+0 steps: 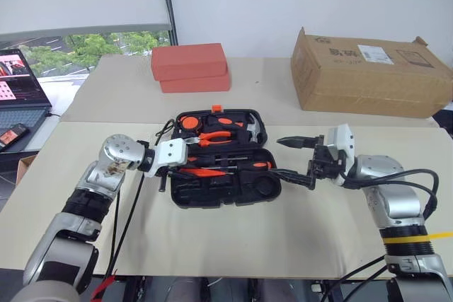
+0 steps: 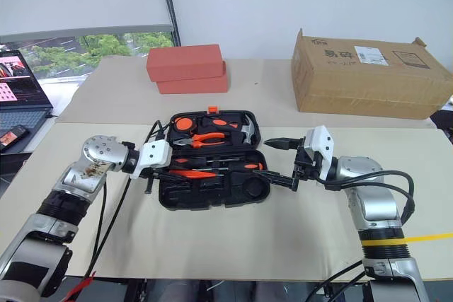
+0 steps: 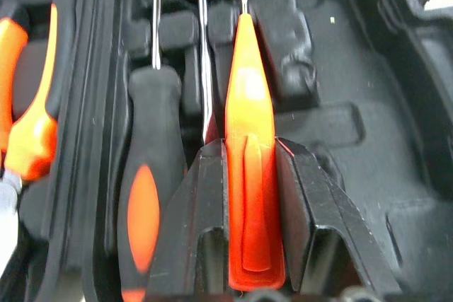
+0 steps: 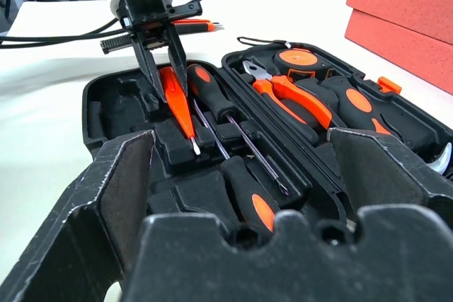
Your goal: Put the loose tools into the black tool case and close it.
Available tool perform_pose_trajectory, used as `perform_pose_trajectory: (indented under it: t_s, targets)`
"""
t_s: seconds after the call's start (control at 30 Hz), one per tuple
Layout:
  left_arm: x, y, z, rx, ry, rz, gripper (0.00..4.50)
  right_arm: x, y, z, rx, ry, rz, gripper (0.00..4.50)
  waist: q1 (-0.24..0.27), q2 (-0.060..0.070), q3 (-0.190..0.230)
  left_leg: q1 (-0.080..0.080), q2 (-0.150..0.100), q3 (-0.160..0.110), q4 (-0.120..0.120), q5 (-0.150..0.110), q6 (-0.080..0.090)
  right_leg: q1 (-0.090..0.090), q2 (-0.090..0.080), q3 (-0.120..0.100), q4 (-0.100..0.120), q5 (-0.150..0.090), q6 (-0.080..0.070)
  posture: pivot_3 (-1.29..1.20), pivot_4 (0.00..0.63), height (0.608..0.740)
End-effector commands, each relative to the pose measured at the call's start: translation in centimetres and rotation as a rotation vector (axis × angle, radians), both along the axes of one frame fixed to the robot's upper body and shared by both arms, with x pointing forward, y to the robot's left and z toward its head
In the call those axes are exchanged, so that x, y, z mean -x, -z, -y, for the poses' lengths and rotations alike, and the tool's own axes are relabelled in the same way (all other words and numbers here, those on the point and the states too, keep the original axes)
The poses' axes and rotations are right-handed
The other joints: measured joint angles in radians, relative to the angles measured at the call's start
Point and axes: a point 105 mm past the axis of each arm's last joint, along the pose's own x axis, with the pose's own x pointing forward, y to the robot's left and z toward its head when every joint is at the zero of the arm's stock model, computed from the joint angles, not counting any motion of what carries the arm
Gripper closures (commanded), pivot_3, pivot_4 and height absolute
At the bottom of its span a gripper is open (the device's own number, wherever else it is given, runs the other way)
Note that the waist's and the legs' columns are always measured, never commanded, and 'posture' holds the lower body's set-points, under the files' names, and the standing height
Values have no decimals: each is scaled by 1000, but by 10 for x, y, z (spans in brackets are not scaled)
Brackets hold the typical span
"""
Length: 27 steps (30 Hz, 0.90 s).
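your left gripper [image 4: 161,61] is clamped on the slim red pen-like tool [image 3: 249,167], its long axis lying along a recess of the open black tool case [image 1: 262,192], tip just above it. your right gripper [image 1: 296,163] waits wide apart beside the case's right edge.

Matt black moulded-plastic tool case [image 1: 244,190], glossy red plastic pen-like tool [image 3: 250,175], bright steel screwdriver shafts [image 3: 204,68].
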Motion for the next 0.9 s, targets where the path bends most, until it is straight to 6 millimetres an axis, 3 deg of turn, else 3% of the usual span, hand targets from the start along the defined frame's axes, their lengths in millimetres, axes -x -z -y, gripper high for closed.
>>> perform_pose_trajectory:
  t_s: [0.03, 0.2, 0.23, 0.3, 0.37, 0.47, 0.8, 0.83, 0.9]
  targets:
    - [2, 7, -7, -31, -36, -21, 4027, 0, -13, -2, -4, -20, 49, 0, 0, 0, 0, 0, 0, 0, 0, 0, 0, 0, 0, 0, 0, 0, 0, 0, 150, 711]
    - [3, 6, -4, -2, -35, -29, 4027, -1, -13, -2, 0, -18, 56, 0, 0, 0, 0, 0, 0, 0, 0, 0, 0, 0, 0, 0, 0, 0, 0, 0, 150, 711]
    - [3, 6, -4, 2, -37, -29, 3224, -1, -13, -2, 0, -18, 56, 0, 0, 0, 0, 0, 0, 0, 0, 0, 0, 0, 0, 0, 0, 0, 0, 0, 150, 711]
    - [2, 6, -4, 4, -38, -27, 2645, -1, -13, -2, 0, -18, 55, 0, -1, 0, 0, 0, 0, 0, 0, 0, 0, 0, 0, 0, 0, 0, 0, 0, 150, 711]
    - [-4, 4, -4, 9, -64, 18, 1784, -1, -12, -1, 0, -16, 55, 0, -1, 0, 0, 0, 0, 0, 0, 0, -1, 0, 0, 1, 0, 0, 0, 0, 150, 711]
    - [-9, -9, -1, 65, -68, 80, 875, -1, -11, -1, 2, -11, 53, 0, 5, 0, 0, 1, 0, 0, 1, 0, -1, 1, 0, 1, 1, 0, 0, 0, 150, 711]
    - [2, -48, 1, 278, -58, 93, 875, -3, -10, 3, 9, 1, 56, 0, 3, 0, 0, -1, 0, 0, 1, 3, -3, 0, 0, 0, 1, 0, 0, 0, 150, 711]
    - [1, -54, 4, 324, -69, 103, 1409, -3, -10, 2, 8, -1, 56, 0, 3, 0, 0, -1, 0, 0, 1, 3, -4, 0, 0, 0, 0, 0, 0, 0, 150, 711]
    - [-3, -60, 10, 388, -107, 130, 2026, -3, -9, 0, 6, -5, 56, 0, 3, 0, 0, -1, 0, 0, 1, 3, -4, 0, -1, 0, 0, 0, 0, 0, 150, 711]
